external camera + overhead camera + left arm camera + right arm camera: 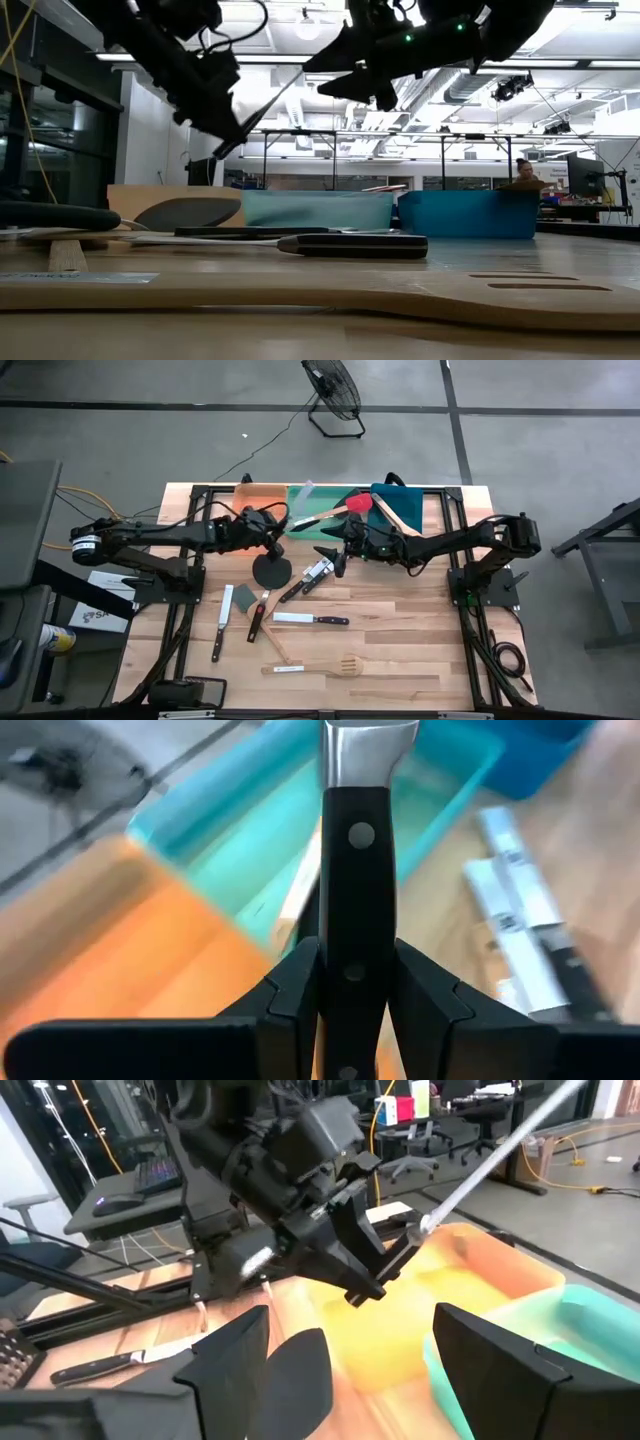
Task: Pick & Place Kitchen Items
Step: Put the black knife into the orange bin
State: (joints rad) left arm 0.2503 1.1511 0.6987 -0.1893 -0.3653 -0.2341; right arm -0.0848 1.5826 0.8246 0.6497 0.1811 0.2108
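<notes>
My left gripper (278, 530) is shut on a black-handled steel knife (298, 505) above the table, near the orange tray (258, 495) and the green tray (312, 510). The blade (500, 1150) slants up toward the trays. My right gripper (335, 557) hangs open and empty just to the right of it, above loose knives (318, 572). It also shows in the right wrist view (350, 1350). A red spatula (356, 504) lies across the green tray and the blue tray (405, 500). My left gripper pinches the knife's black riveted handle (357, 910) between its two fingers (295, 985), which lie across the handle. The knife points on past the fingertips, blade away from the wrist. It is lifted clear of the table, and its tip tilts up (295, 90).
A black round spatula (272, 570), several knives (312, 619) and a cleaver (222, 622) lie on the wooden table. A pale wooden slotted turner (318, 667) lies near the front edge. A wooden utensil (395, 512) lies in the blue tray. A fan (332, 390) stands on the floor beyond.
</notes>
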